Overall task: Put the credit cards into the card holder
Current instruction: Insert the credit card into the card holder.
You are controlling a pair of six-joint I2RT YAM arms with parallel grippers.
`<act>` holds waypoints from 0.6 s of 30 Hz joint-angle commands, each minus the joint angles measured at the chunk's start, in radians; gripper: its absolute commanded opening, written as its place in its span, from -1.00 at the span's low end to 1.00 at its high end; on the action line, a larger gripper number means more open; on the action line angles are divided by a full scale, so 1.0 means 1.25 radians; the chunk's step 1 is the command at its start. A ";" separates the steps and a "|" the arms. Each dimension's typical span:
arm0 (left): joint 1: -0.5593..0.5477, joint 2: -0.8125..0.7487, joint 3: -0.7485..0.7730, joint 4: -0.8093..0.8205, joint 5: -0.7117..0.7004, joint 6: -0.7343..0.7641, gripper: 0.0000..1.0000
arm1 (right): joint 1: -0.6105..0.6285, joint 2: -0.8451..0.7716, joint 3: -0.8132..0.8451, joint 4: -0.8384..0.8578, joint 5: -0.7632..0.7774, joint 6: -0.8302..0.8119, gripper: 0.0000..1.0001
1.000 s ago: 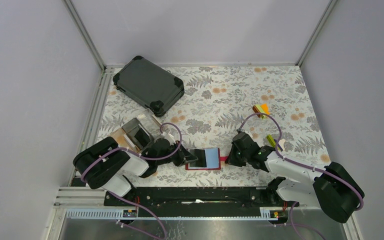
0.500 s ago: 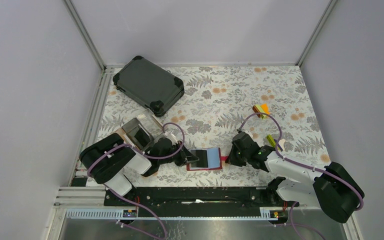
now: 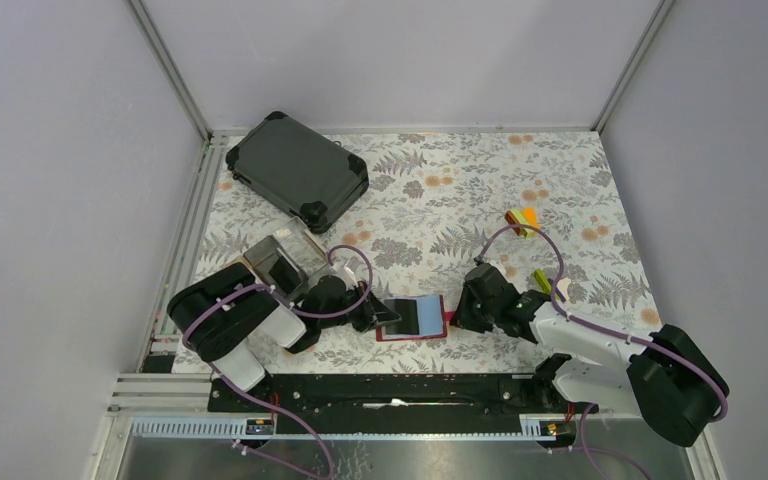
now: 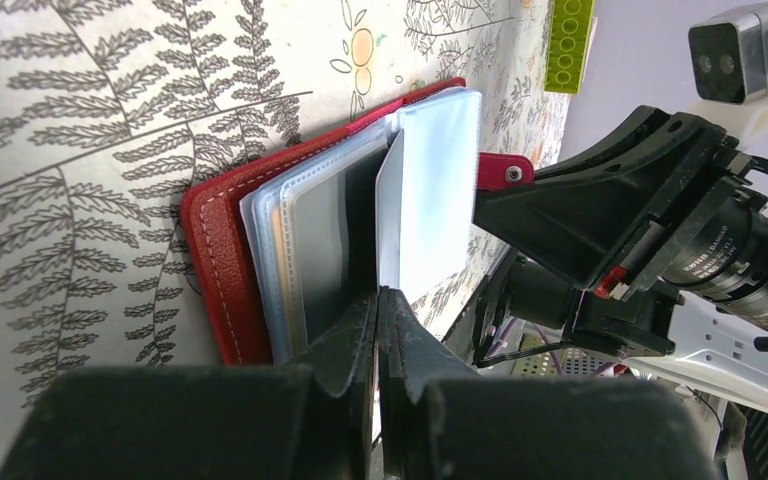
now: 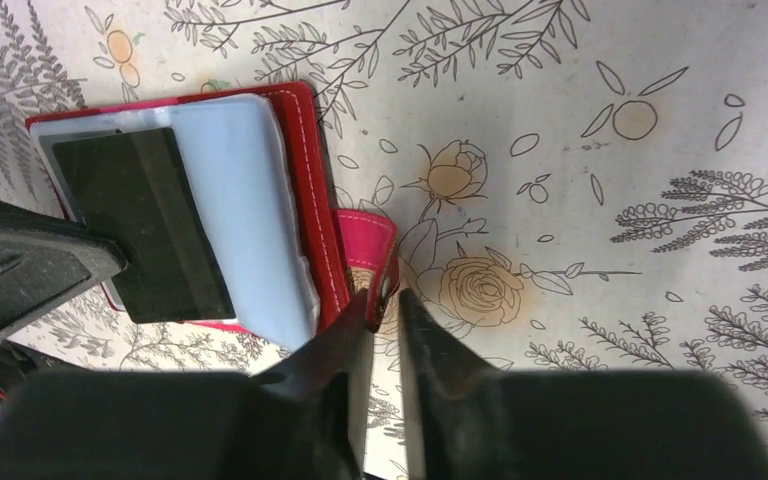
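Observation:
The red card holder [image 3: 428, 314] lies open on the floral table near the front edge, its clear sleeves up. My left gripper [image 3: 385, 318] is shut on a dark credit card [image 3: 405, 315] and holds it nearly flat over the sleeves; the left wrist view shows the card [image 4: 390, 220] edge-on above the holder [image 4: 215, 250], with my gripper [image 4: 380, 300] closed on its near end. A grey card [image 4: 325, 250] sits in a sleeve. My right gripper [image 5: 385, 305] is slightly open at the holder's red snap tab [image 5: 370, 240], right of the holder [image 5: 305, 170].
A large dark hard-shell case [image 3: 298, 170] lies at the back left. A clear box with a wooden base [image 3: 280, 265] stands just behind my left arm. Small yellow and orange blocks [image 3: 523, 218] and a green block [image 3: 540, 280] lie behind my right arm.
My left gripper has kept the dark card about where it was over the holder's sleeves. My right gripper has started to open at the tab.

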 commanded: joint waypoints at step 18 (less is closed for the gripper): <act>-0.008 0.000 0.021 -0.004 0.004 0.006 -1.00 | -0.004 -0.060 0.014 0.064 -0.117 -0.053 -0.28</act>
